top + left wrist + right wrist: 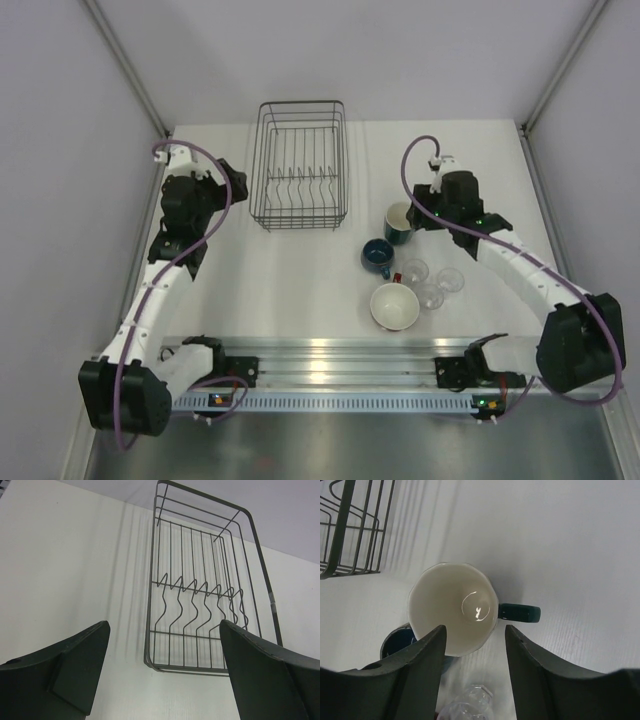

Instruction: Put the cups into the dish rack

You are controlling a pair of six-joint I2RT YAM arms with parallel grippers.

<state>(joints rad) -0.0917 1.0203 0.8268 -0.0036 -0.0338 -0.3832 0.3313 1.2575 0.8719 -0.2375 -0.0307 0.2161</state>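
Observation:
The dish rack, a dark wire basket with a row of prongs, stands at the back middle. The teal mug is upright to its right, handle pointing right. My right gripper hovers open over the mug's near rim, one finger over the white inside and the other outside by the handle. Nearby sit a dark-blue cup, a big white-inside cup and three clear glasses. My left gripper is open and holds nothing, left of the rack.
Grey walls close in the table on the left, back and right. A metal rail with both arm bases runs along the near edge. The cups cluster tightly together right of the table's middle.

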